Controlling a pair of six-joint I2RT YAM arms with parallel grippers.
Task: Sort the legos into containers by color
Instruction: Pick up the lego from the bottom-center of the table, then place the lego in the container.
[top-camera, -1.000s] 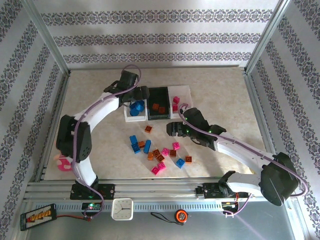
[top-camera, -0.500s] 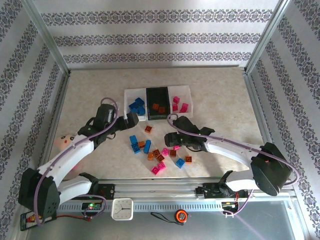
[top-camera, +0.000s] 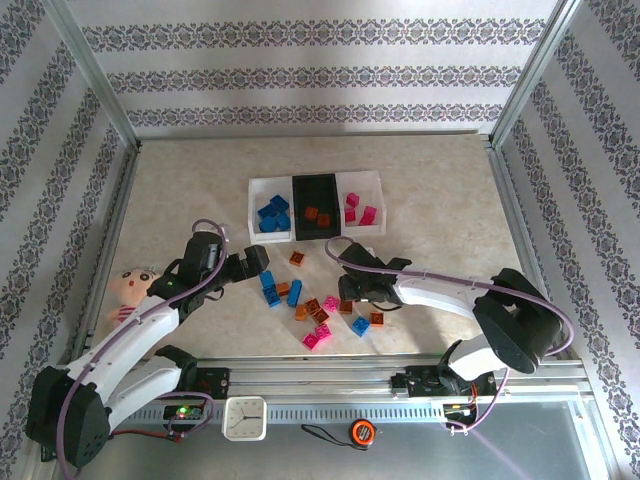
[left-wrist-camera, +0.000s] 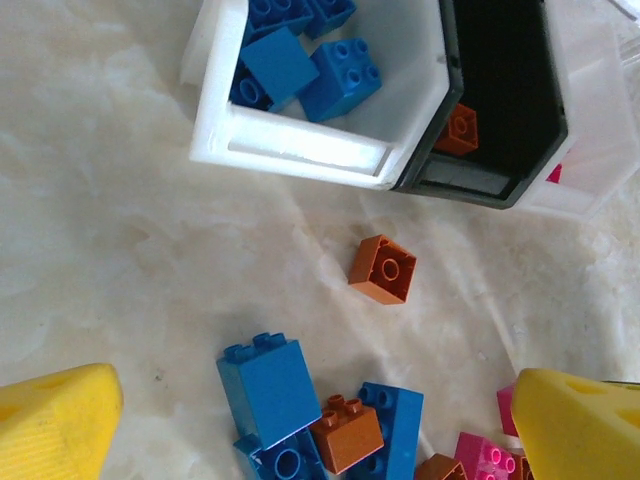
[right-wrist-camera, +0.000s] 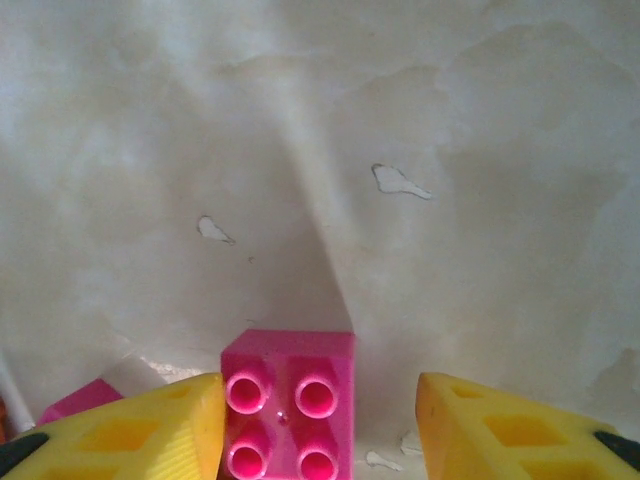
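Legos (top-camera: 320, 315) on pale marbled tabletop (top-camera: 430, 180), striped wallpaper walls (top-camera: 300, 80)

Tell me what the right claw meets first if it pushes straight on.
The right claw would likely meet the pink lego between its fingers first, then the tabletop; depth is unclear.

— Where do the containers (top-camera: 316, 208) stand?
— You have them in a row mid-bench (top-camera: 440, 180), with legos in each. The loose legos (top-camera: 320, 310) lie nearer you, and a lone lego (top-camera: 297, 258) sits between row and heap.
— And the arms?
— Your left end effector (top-camera: 260, 260) is at the heap's left edge. Your right end effector (top-camera: 352, 292) is over the heap's right part, with another lego (right-wrist-camera: 288, 405) between its fingers. The doll (top-camera: 132, 290) lies far left.
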